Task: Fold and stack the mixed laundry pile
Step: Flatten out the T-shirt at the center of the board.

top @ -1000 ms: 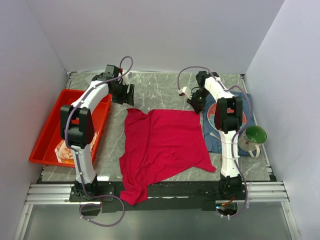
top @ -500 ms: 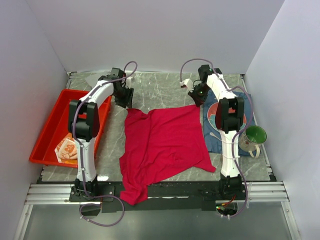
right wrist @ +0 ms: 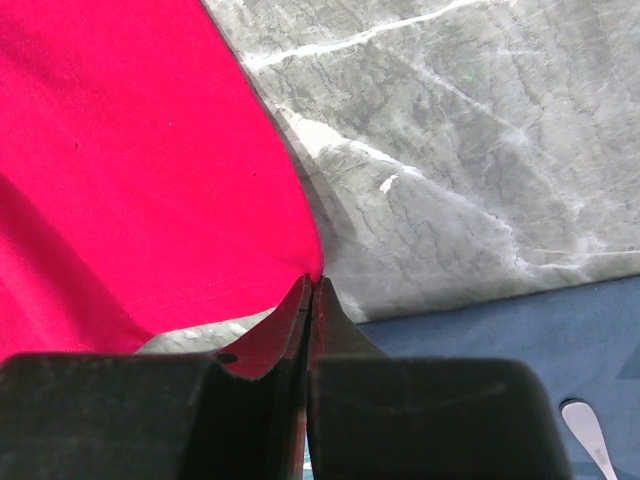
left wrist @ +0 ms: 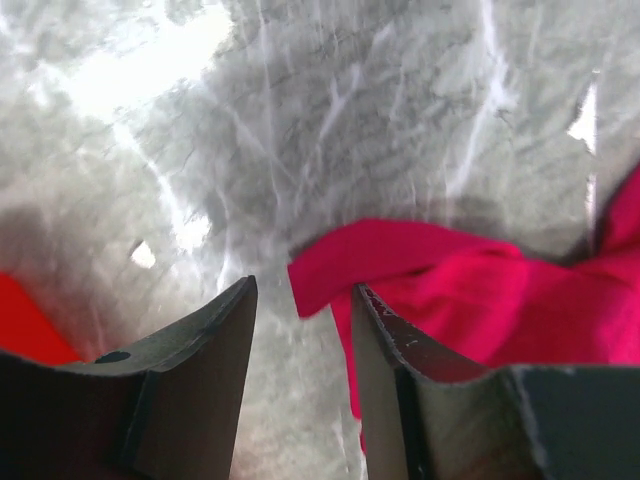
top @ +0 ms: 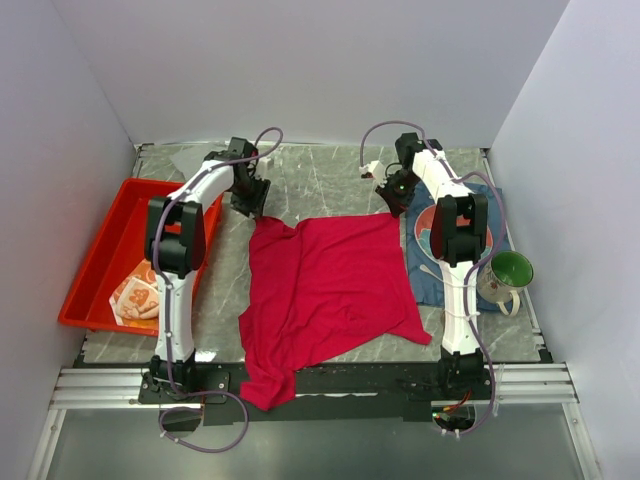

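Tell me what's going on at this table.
Two robot arms are working on a crimson shirt spread on the marble table. The right arm has its jaws shut on the shirt's far right corner. The left arm has its jaws open at the far left corner, not yet gripping it. A small orange-and-white cloth lies in the red tray.

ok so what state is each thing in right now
crimson shirt: spread out, unfolded
left fingers: open, shirt corner just ahead of the tips
right fingers: shut on the shirt's far right corner
orange-and-white cloth: crumpled, lying in the red tray
green mug: upright
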Controlling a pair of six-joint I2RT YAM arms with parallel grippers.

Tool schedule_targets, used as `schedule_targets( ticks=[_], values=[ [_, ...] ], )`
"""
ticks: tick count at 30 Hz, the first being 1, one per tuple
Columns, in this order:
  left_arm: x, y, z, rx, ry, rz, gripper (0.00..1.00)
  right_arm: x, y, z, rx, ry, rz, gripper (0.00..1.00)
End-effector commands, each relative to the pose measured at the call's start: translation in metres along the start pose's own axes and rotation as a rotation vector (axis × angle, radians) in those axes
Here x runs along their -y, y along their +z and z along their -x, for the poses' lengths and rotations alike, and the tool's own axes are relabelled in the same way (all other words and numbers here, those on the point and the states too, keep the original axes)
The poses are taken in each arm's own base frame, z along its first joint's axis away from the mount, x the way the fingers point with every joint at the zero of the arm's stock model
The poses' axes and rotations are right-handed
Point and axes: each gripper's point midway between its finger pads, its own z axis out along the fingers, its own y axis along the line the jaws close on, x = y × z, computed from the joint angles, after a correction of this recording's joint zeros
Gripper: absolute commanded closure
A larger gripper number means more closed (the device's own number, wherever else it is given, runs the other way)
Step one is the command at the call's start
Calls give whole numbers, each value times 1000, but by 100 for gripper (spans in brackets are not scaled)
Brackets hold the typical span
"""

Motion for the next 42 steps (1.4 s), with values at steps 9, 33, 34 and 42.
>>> schedule_targets(
  ticks=[9, 33, 34, 42],
  values=[
    [6, 13, 21, 27, 24, -15, 84, 0, -25, 13, 51, 0, -35, 100],
    [-30, -339, 146, 946, -120, 398, 99, 47, -315, 153, 657, -155, -781, 100],
    [-26, -375, 143, 1024, -121, 411, 99, 37, -347, 159, 711, -183, -837, 100],
    [39, -576, 120, 1556, 68, 455, 99, -46, -504, 169, 960, -322, -1071, 100]
  ],
)
